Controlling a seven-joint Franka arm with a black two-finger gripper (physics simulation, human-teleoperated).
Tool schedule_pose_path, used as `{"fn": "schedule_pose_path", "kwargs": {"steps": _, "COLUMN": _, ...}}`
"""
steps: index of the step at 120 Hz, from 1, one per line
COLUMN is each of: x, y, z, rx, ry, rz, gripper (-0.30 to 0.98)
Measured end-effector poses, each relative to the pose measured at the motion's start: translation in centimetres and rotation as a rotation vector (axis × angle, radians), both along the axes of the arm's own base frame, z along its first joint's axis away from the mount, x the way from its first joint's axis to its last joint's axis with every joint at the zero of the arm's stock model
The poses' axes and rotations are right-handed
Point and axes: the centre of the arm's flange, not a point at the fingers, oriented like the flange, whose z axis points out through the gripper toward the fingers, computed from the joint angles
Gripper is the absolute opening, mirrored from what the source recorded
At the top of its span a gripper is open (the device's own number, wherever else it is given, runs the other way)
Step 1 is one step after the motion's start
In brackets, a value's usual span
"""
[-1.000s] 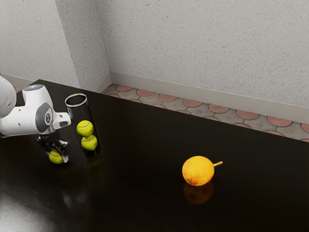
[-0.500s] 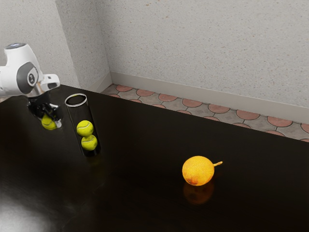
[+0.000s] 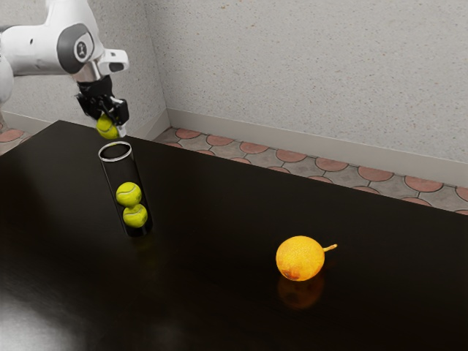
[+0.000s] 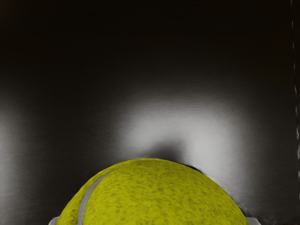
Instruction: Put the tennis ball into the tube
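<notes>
Gripper (image 3: pixel 109 125): pinching ball (image 3: pixel 107 129), upper left of frame
Tube (image 3: pixel 121 170): two balls (image 3: pixel 129 194) inside
Ball: lifted, outside tube; insertion and release remain

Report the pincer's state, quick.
Pincer: closed on a tennis ball, held up off the table, near the tube's rim.

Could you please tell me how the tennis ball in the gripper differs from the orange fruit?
The tennis ball is yellow-green with a pale seam line, while the fruit is orange with a thin stem. The tennis ball is held up in the air by the gripper, whereas the fruit rests on the table. Both are rounded.
</notes>
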Motion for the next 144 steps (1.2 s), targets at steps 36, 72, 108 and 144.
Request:
{"fn": "schedule_pose_path", "kwargs": {"steps": 36, "x": -2.0, "y": -1.8, "z": 0.1, "rx": -0.04, "ry": 0.037, "rz": -0.003, "gripper": 0.35}}
{"fn": "schedule_pose_path", "kwargs": {"steps": 72, "x": -3.7, "y": -2.4, "z": -0.7, "rx": -0.06, "ry": 0.062, "rz": 0.015, "gripper": 0.35}}
{"fn": "schedule_pose_path", "kwargs": {"steps": 108, "x": -2.1, "y": -2.4, "z": -0.7, "rx": -0.042, "ry": 0.044, "rz": 0.028, "gripper": 0.42}}
{"fn": "schedule_pose_path", "kwargs": {"steps": 144, "x": -4.4, "y": -2.2, "z": 1.8, "rx": -0.08, "ry": 0.067, "rz": 0.042, "gripper": 0.61}}
